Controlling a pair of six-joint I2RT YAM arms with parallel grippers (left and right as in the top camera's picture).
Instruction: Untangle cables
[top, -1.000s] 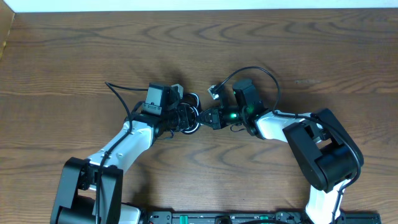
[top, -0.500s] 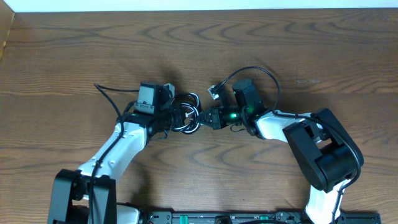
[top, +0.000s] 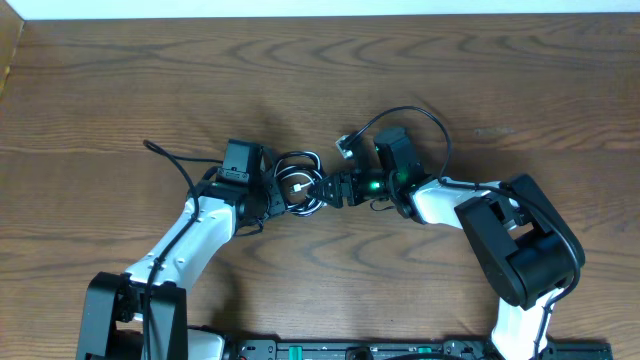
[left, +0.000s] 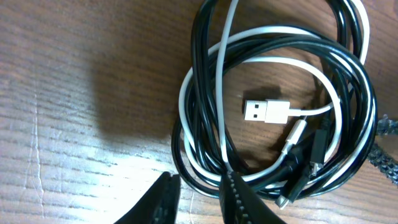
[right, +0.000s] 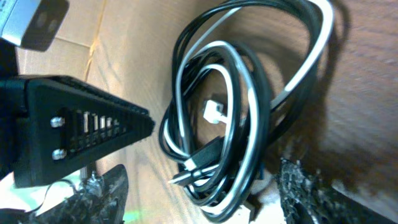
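The cables (top: 297, 185), black and white cords wound into one small coil, lie on the wooden table between my two grippers. My left gripper (top: 272, 192) sits at the coil's left edge. In the left wrist view the coil (left: 273, 106) fills the right half of the frame with a white USB plug (left: 264, 111) in its middle. The left gripper (left: 199, 193) is slightly open, one finger lying over the coil's near rim and bare wood in the gap. My right gripper (right: 202, 193) stands wide open around the coil's (right: 236, 118) end, clamping nothing.
Thick black arm wires (top: 165, 155) loop above the right wrist (top: 405, 115) and trail left of the left arm. The table's far edge (top: 320, 14) runs along the top. The left arm's finger (right: 87, 130) shows in the right wrist view.
Both grippers were shut on the bundle and have opened. The left arm has shifted left, and the coil now lies loose on the table between them.
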